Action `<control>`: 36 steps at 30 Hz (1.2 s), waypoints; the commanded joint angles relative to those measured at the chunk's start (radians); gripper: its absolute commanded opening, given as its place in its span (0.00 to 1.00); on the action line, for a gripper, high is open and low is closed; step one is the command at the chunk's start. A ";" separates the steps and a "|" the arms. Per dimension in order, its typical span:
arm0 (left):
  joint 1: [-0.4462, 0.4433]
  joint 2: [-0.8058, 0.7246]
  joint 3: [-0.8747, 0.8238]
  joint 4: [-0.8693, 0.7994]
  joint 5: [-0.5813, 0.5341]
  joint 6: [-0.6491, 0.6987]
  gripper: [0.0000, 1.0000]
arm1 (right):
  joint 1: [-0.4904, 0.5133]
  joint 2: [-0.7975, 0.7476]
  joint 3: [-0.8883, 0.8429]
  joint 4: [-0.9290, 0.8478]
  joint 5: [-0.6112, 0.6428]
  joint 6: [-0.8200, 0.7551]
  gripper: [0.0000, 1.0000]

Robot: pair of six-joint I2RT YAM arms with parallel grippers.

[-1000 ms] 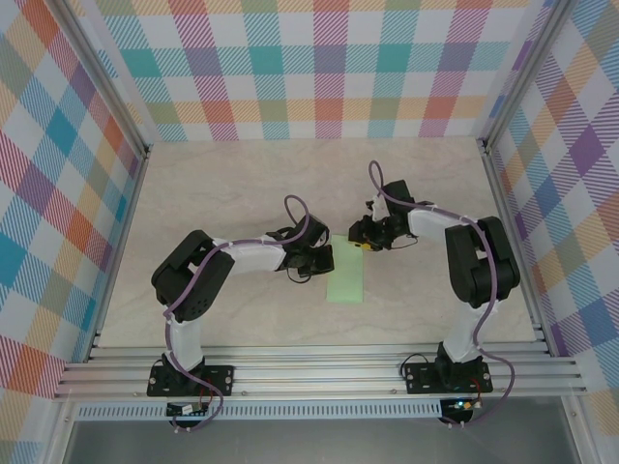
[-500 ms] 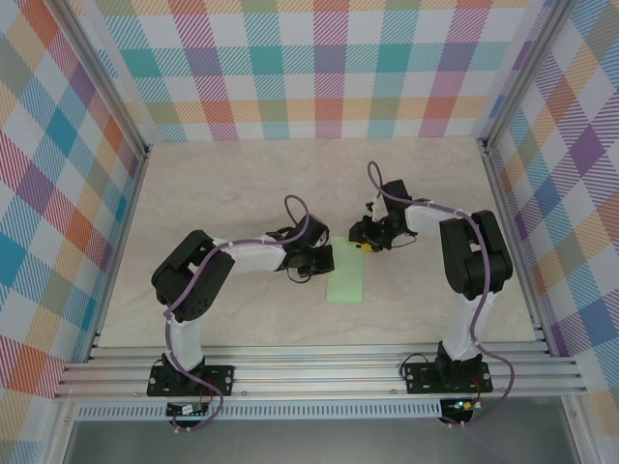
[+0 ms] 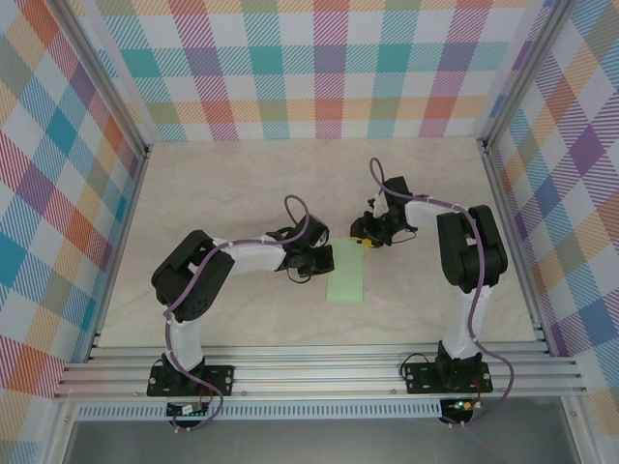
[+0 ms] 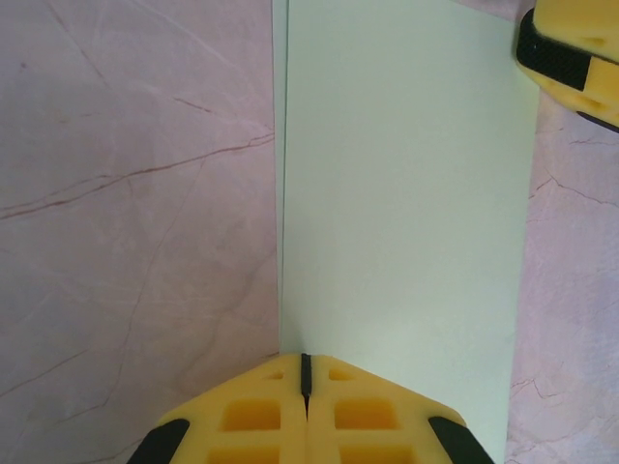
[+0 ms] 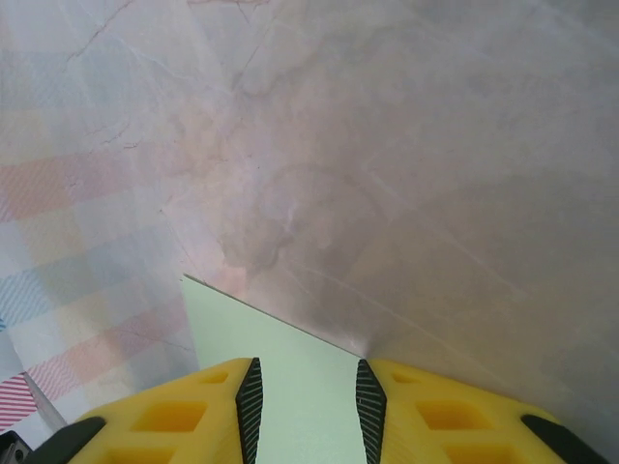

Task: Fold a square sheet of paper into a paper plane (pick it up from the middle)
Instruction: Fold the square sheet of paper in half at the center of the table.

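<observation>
The square sheet of paper (image 3: 346,281) lies on the table as a narrow pale mint-green rectangle, with two layer edges showing along its left side (image 4: 406,193). A paper plane is out of view. My left gripper (image 3: 323,260) is shut, and its tips (image 4: 306,362) rest on the sheet's near-left edge. My right gripper (image 3: 365,242) stands open over the sheet's far corner (image 5: 290,353). Green paper shows between its fingertips (image 5: 305,396), and one of its yellow fingers (image 4: 571,43) appears in the left wrist view.
The pale marbled tabletop (image 3: 232,193) is boxed in by checked walls (image 3: 319,68) on three sides. Aluminium rails (image 3: 319,372) run along the near edge, where both arm bases are bolted. Both arms bend in towards the middle.
The right arm's elbow has swung a little to the left and away, while its gripper has stayed at the sheet's far corner. The left arm and the sheet have not moved.
</observation>
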 commanded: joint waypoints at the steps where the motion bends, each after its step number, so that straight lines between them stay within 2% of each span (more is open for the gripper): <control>1: -0.018 0.036 -0.008 -0.099 -0.008 0.015 0.00 | -0.006 0.001 0.011 -0.021 0.012 0.002 0.35; 11: -0.017 0.036 -0.003 -0.104 -0.006 0.016 0.00 | -0.016 -0.004 0.084 -0.047 -0.018 -0.002 0.35; 22: -0.018 0.035 0.000 -0.108 -0.004 0.021 0.00 | -0.016 0.068 0.038 -0.011 -0.015 0.023 0.35; 29: -0.018 0.032 -0.002 -0.108 -0.006 0.021 0.00 | -0.020 -0.011 0.076 -0.067 0.010 -0.002 0.35; 36: -0.018 0.034 -0.002 -0.101 -0.002 0.021 0.00 | -0.019 -0.050 0.007 -0.006 -0.096 0.011 0.36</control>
